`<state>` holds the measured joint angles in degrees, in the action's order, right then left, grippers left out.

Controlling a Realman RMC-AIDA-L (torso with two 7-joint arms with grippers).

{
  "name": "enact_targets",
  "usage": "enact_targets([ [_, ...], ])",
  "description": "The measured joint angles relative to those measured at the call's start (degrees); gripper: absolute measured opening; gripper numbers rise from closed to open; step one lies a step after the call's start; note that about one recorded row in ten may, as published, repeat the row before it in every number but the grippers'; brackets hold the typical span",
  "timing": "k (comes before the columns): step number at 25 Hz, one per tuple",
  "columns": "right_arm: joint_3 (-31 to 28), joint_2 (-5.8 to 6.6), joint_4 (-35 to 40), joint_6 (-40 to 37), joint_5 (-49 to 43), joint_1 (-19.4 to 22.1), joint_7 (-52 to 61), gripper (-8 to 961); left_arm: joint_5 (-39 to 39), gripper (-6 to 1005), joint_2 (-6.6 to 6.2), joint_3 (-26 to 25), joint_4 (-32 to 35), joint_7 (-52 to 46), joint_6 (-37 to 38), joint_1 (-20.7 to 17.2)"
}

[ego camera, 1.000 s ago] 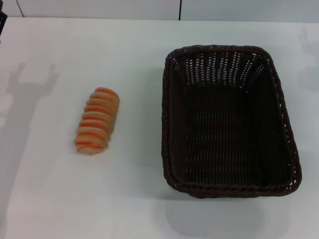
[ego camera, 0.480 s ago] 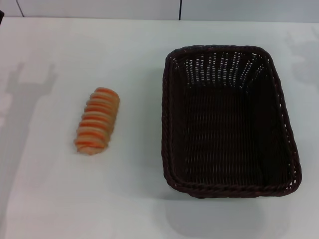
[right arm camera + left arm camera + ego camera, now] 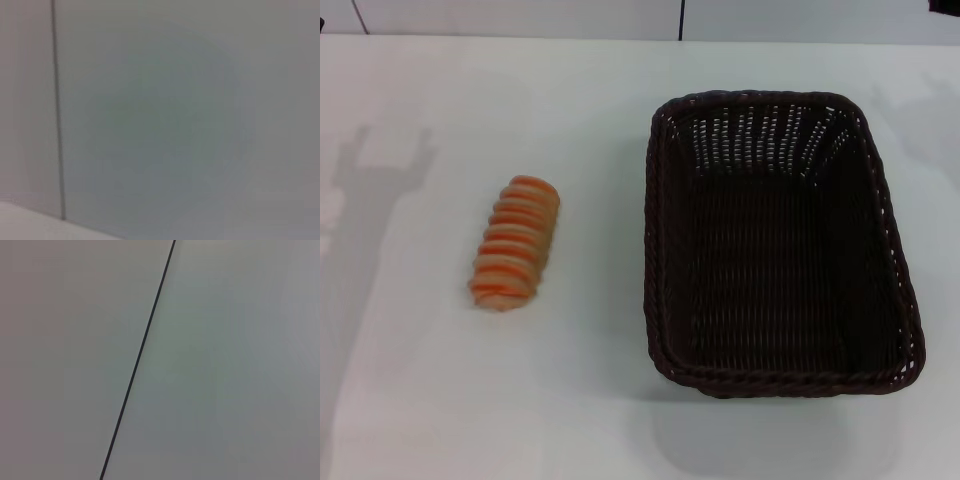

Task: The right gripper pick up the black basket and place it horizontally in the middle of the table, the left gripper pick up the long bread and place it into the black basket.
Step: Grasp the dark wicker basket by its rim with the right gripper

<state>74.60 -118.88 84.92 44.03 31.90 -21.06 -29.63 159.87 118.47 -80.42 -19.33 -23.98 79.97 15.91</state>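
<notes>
The black basket (image 3: 780, 245) stands lengthwise on the table (image 3: 600, 110), the long bread (image 3: 515, 243) well apart to its left; both grippers are open; the right should take the rim squarely, then turn the basket crosswise.

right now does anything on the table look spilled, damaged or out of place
Nothing stands out. The black basket sits upright and empty on the white table, weave intact. The long bread lies whole beside it, apart from it. The right gripper is just in view at the top right.
</notes>
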Motion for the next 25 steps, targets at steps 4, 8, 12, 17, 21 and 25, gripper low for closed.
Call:
enact_targets([
  [4,-1.28,0.03,5.0,8.86,-1.22,-0.24,5.17,724,0.01,864,0.0,0.0,0.0,-0.02,0.41,-0.19],
  [8,-1.92,0.05,10.2,18.24,-4.63,-0.95,11.79,725,0.01,864,-0.04,0.0,0.0,-0.02,0.41,-0.48],
  [12,-1.93,0.13,13.63,28.02,-5.83,-2.51,17.33,725,0.01,864,-0.11,0.0,0.08,-1.06,0.09,-0.68],
  [17,-1.88,0.12,14.82,35.98,-5.88,-4.77,21.21,724,0.01,864,-0.28,-0.47,0.49,-2.78,-0.09,-0.7],
  [21,-1.83,0.09,14.34,40.95,-5.85,-6.91,23.8,724,0.03,864,-0.38,-1.52,0.62,-3.13,-0.46,-0.71],
  [25,-1.9,0.05,13.42,44.21,-5.6,-8.25,26.33,725,0.01,863,-0.5,-1.65,0.61,-3.19,-1.0,-0.71],
])
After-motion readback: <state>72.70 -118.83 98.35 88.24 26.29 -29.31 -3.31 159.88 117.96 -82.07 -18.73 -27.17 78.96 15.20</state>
